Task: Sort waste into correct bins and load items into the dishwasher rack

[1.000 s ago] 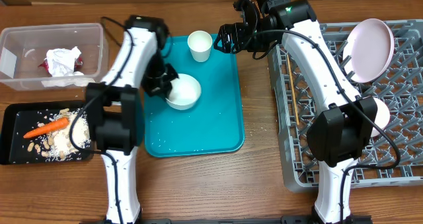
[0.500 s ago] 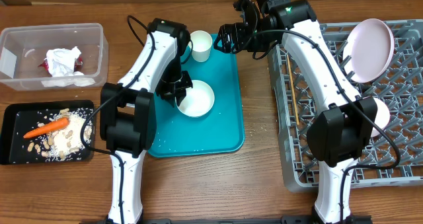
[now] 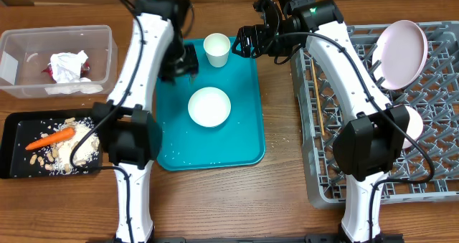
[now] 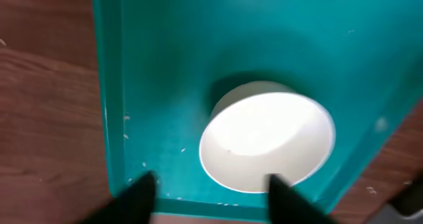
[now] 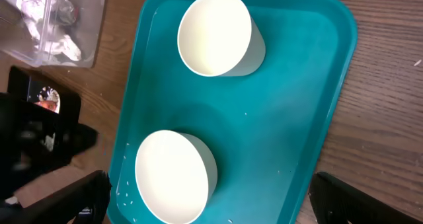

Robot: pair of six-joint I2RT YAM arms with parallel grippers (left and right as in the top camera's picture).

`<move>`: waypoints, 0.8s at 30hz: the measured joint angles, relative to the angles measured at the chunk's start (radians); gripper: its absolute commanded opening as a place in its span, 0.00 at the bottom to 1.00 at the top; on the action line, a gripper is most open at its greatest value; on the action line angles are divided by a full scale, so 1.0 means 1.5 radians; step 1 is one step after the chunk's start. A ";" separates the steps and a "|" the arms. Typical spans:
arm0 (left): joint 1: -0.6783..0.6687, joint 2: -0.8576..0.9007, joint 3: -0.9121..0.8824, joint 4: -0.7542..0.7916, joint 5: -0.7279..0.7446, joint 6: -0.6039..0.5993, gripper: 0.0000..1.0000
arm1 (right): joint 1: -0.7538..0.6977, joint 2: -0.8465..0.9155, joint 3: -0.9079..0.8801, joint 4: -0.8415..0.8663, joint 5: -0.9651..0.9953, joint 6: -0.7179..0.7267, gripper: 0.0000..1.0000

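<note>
Progress check, overhead view.

- Waste looks sorted. The clear tub (image 3: 21, 39) holds a crumpled napkin (image 3: 68, 65) with the red-and-silver wrapper (image 3: 47, 71) tucked beside it. The black tray (image 3: 14, 164) holds the carrot (image 3: 50, 137), peanut-like scraps (image 3: 54, 160) and white crumbs (image 3: 82, 146). You can see no loose waste on the table (image 3: 237, 200); a few specks remain on the teal tray (image 3: 215, 146).
- Dishwasher rack (image 3: 430, 164) is partly loaded. The plate (image 3: 400, 53) stands tilted among the pegs at the far corner, one bowl (image 3: 414, 121) sits half hidden behind the right arm, and the chopsticks (image 3: 315, 92) lie along the rack's left edge.
- Left to load: the second bowl (image 3: 209, 106), upright near the middle of the teal tray, and the cup (image 3: 216, 49), upright at the tray's far end.
- Left hand (image 3: 185, 61): above the tray's far left side, jaws apart and holding nothing. Its wrist view shows the bowl ahead of the fingertips (image 4: 142, 191), not touching them.
- Right hand (image 3: 246, 42): just beside the cup, spread wide and empty.

Judgement: most of the job is done, and two dishes are yet to be moved across to the rack.
</note>
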 measured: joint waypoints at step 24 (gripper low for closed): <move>0.279 -0.038 0.065 -0.002 -0.033 -0.058 1.00 | 0.303 0.024 -0.001 -0.019 0.224 0.007 0.57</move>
